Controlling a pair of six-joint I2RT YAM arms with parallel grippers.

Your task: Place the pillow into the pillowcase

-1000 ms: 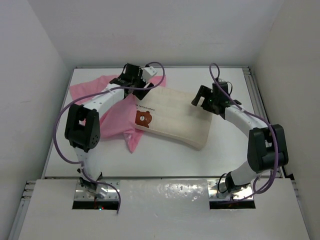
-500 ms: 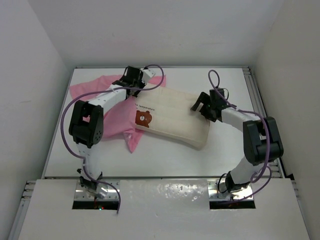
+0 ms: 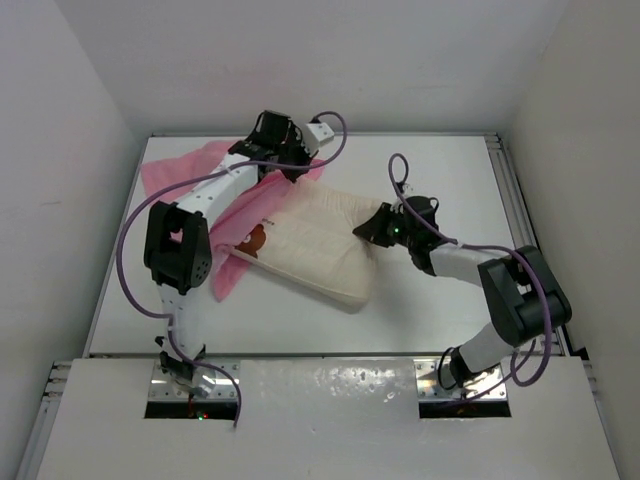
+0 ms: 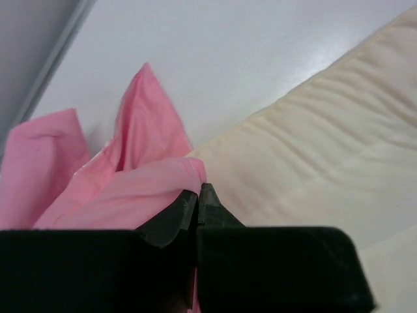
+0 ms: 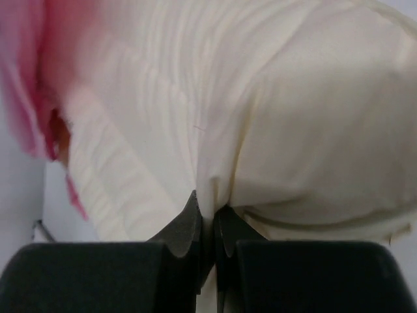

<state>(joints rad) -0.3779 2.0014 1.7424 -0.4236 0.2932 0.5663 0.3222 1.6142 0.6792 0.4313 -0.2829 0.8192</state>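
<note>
The cream pillow point(image 3: 305, 245) lies aslant across the middle of the table, its bear print point(image 3: 256, 240) at the left end, which sits just inside the pink pillowcase point(image 3: 178, 172). My left gripper point(image 3: 290, 163) is shut on the pillowcase's upper edge at the pillow's far corner; the left wrist view shows pink cloth point(image 4: 130, 189) pinched at the tips point(image 4: 198, 192) with the pillow point(image 4: 313, 163) beside it. My right gripper point(image 3: 372, 228) is shut on a fold of the pillow's right end; in the right wrist view a cream fold point(image 5: 280, 130) runs between the fingertips point(image 5: 207, 212).
The white table point(image 3: 440, 320) is walled by white panels on three sides, with a metal rail point(image 3: 512, 210) along the right edge. Both arms' purple cables point(image 3: 400, 178) loop above the table. The pillowcase's loose part spreads toward the back left corner.
Both grippers closed, the left on the pillowcase edge and the right on the pillow. The right arm pushed the pillow leftward, so its bear end moved into the pink cloth.
</note>
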